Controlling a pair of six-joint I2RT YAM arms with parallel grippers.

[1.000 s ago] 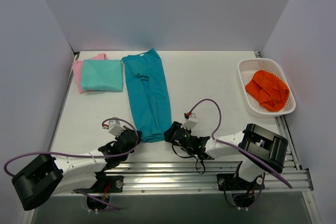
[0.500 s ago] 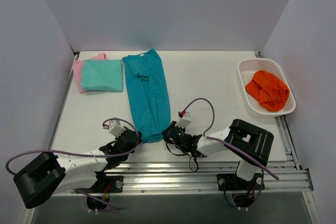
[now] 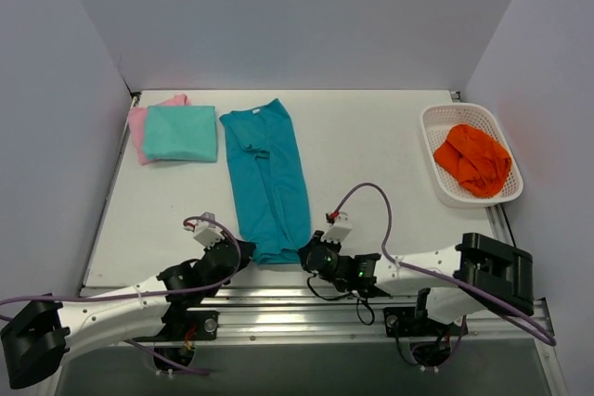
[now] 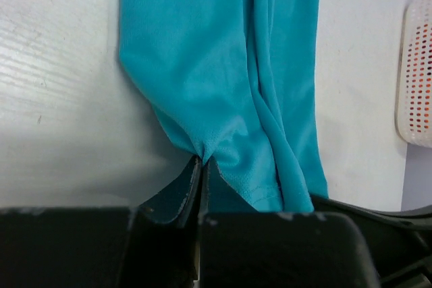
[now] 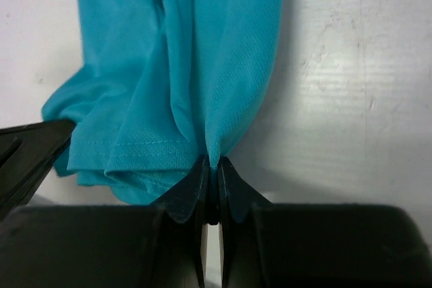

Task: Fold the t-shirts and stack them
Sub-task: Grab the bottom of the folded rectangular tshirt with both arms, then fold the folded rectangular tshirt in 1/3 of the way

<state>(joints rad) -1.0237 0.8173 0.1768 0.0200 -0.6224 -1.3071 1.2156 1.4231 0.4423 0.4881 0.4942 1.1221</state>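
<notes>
The teal t-shirt [image 3: 269, 183] lies on the table [image 3: 371, 136] as a long narrow strip. Its collar end points to 12 o'clock and its hem lies at 6 o'clock, by the arm bases. The left hand [image 4: 202, 166] is clamped on the hem's corner at 7 o'clock, and the right hand [image 5: 211, 165] is clamped on the corner at 5 o'clock. Each pinches a small pucker of cloth.

The step in hand looks like folding the hem up over the collar end. To do it well:
- Raise both corners together and level.
- Keep the hands apart enough that the hem stays taut, since loose pleats already bunch between them.
- Carry the hem straight toward 12 o'clock and lay it square, then let go together.

Whether each pinch holds every layer cannot be told, so a slow lift would be wise.

At 10 o'clock the folded aqua-mint tee [image 3: 181, 133] sits on the pink one [image 3: 137, 127], awaiting the stack. At 2 o'clock, well apart, a basket [image 3: 436, 127] holds an orange garment [image 3: 473, 159].
</notes>
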